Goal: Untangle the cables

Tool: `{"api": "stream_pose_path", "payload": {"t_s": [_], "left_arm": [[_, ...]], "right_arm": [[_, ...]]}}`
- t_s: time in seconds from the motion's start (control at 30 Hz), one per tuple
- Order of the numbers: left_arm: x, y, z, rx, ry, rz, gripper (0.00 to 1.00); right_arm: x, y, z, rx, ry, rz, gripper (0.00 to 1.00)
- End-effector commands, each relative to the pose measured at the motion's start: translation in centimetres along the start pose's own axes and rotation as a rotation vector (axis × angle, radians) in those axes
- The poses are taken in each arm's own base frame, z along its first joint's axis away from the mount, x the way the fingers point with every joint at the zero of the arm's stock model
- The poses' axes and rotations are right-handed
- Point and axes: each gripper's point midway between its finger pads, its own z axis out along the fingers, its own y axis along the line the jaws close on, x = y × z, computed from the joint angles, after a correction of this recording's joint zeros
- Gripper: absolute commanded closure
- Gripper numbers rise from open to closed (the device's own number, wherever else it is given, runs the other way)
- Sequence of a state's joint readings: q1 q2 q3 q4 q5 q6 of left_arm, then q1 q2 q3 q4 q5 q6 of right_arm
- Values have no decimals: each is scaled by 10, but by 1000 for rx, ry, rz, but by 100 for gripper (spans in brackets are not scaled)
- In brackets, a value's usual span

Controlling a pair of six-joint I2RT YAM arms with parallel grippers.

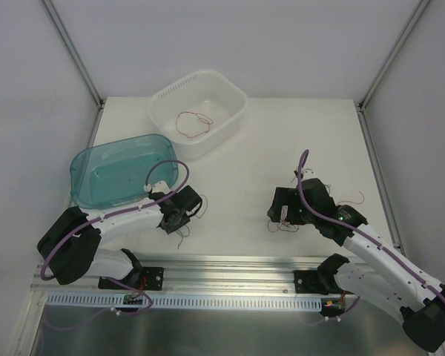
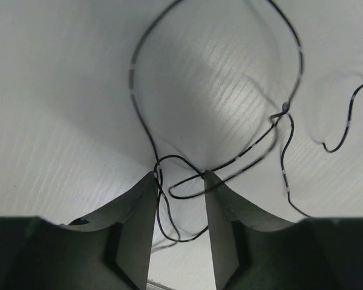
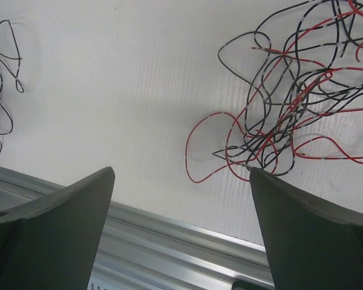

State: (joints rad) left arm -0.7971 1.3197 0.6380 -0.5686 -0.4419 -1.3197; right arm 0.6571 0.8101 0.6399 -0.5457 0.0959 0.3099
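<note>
A clump of thin red and black cables lies on the white table, ahead and right of my right gripper, which is wide open and empty above the table's front edge. In the top view the right gripper and arm cover most of the clump; a red strand sticks out beside the arm. A separate black cable loops on the table, and part of it passes between the fingers of my left gripper, which is open and low over it. In the top view the left gripper has black strands just below it.
A white tub at the back holds one red cable. A teal translucent tub stands at the left, just behind the left arm. A metal rail runs along the table's front edge. The black cable also shows far left in the right wrist view.
</note>
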Motion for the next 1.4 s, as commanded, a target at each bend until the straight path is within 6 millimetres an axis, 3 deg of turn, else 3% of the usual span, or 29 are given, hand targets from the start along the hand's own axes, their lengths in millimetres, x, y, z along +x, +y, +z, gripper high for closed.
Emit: {"api": "stream_pose_path", "payload": {"t_s": [0.0, 0.07, 0.1, 0.13, 0.27, 0.47, 0.5, 0.57, 0.7, 0.83, 0.93, 0.97, 1.03, 1.07, 1.2, 1.33, 1.37], "left_arm": [[5, -2, 4, -14, 21, -37, 67], [6, -3, 4, -12, 27, -31, 80], [6, -4, 3, -9, 28, -29, 94], [6, -5, 3, -5, 32, -17, 99], [3, -16, -6, 37, 32, 36, 100], [-17, -67, -55, 245, -26, 137, 100], [-26, -80, -71, 302, -44, 129, 100], [-38, -88, -87, 350, -75, 147, 100], [-85, -100, -131, 465, -180, 96, 100], [-147, -88, -152, 476, -292, 24, 100], [-180, -78, -168, 494, -351, -21, 100], [-201, -68, -173, 483, -386, -70, 100], [-216, -62, -181, 504, -395, -88, 100], [-232, -55, -190, 509, -431, -121, 100], [-262, -39, -217, 529, -512, -165, 100], [-279, -41, -252, 632, -533, -185, 100], [-282, -47, -269, 686, -535, -171, 100]], "right_arm": [[-6, 7, 0, -37, -28, -16, 1], [-4, 7, 1, -36, -23, -13, 1], [-4, 8, 2, -41, -22, -14, 0], [-4, 7, 2, -39, -22, -13, 0], [-4, 8, 1, -40, -17, -11, 0], [-1, 7, -3, -41, -11, -8, 0], [-2, 8, -4, -44, -10, -5, 0], [-1, 9, -7, -56, -6, -3, 0], [0, 8, -15, -60, -17, 6, 0], [0, 4, -25, -54, -28, 5, 0], [0, 3, -31, -55, -35, 8, 0], [-1, 3, -33, -58, -42, 7, 1], [0, 2, -36, -56, -43, 14, 0], [-1, 2, -38, -59, -52, 15, 0], [0, 0, -41, -57, -59, 23, 0], [1, -1, -41, -49, -53, 25, 0], [2, -1, -40, -48, -49, 26, 0]]}}
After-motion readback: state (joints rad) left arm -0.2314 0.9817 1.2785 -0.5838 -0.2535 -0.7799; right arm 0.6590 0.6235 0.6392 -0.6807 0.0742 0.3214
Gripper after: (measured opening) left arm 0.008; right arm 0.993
